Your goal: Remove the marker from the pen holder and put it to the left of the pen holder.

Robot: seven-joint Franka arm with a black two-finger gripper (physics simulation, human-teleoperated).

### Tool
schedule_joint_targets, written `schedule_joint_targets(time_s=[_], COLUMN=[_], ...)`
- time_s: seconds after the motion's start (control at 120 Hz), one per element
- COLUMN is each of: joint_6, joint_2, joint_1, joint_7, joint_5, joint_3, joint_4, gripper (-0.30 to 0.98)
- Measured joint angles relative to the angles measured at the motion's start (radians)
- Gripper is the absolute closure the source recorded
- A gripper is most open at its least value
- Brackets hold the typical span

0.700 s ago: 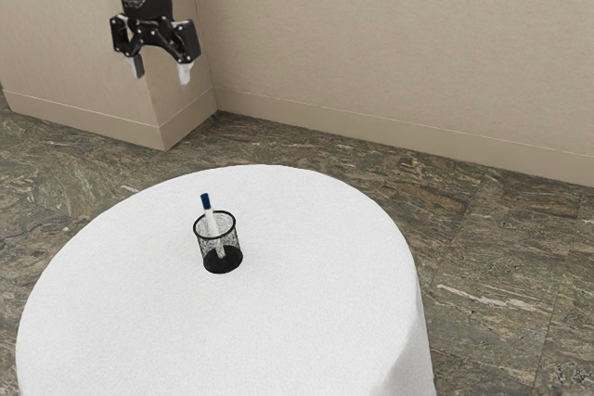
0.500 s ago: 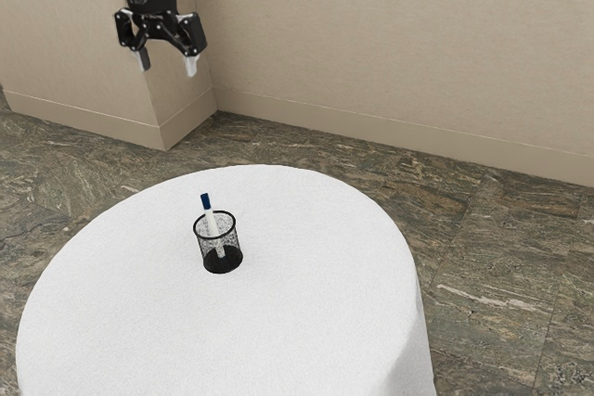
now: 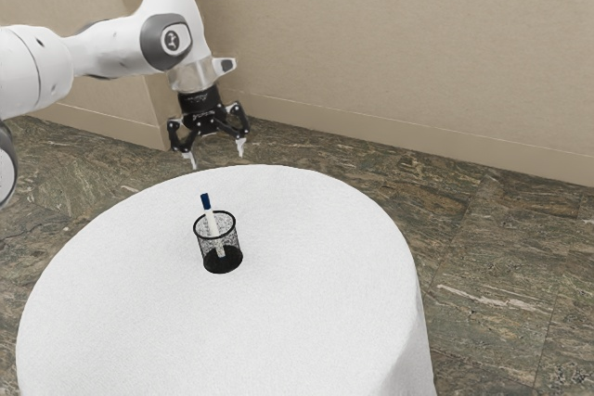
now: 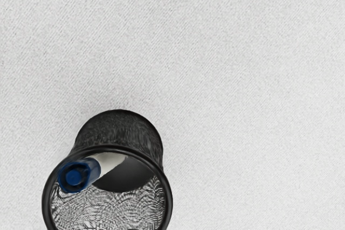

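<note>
Blue cap up, marker [image 3: 213, 223] in the pen holder [image 3: 230, 263], gripper [image 3: 218, 159] wide apart overhead!

And here we are at the round table [image 3: 325, 312] with its white cloth, the black mesh holder standing upright on it, and the marker right inside. White barrel down in the mesh, blue cap [image 3: 206, 201] poking clear above the rim, the whole thing tilted, its top leaning toward the exterior view's left!

Up above, the white arm [image 3: 102, 49] reaches in from the exterior view's left, elbow high, with the black claw pointing down. Look at those fingers: spread well apart, pale tips, nothing between them! In the exterior view they appear by the table's far edge, above and well apart from the marker.

Over to the wrist view, and what a look down into the holder! The cap's round end faces up beside the thick black rim, the pale barrel slanting in toward the dark base. Behind it all, a beige wall [image 3: 390, 44] and a brown-grey stone-patterned floor [image 3: 492, 266].
</note>
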Motion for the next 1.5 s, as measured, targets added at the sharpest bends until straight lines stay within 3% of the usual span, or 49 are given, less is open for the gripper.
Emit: schedule_joint_targets(time_s=[0.242, 0.533, 0.967, 1.183, 1.342, 1.5], joint_6=[0.094, 0.22, 0.289, 0.295, 0.297, 0.301], joint_2=[-0.004, -0.001, -0.003, -0.012, -0.021, -0.03], joint_1=[-0.008, -0.032, -0.031, -0.033, -0.047, -0.048], joint_7=[-0.176, -0.282, -0.336, -0.345, -0.351, -0.354], joint_5=[-0.081, -0.072, -0.024, -0.023, -0.022, -0.022], joint_3=[0.091, 0.096, 0.097, 0.097, 0.097, 0.097], joint_4=[-0.159, -0.259, -0.277, -0.287, -0.299, -0.316], gripper=[0.0, 0.03, 0.41, 0.51, 0.46, 0.31])
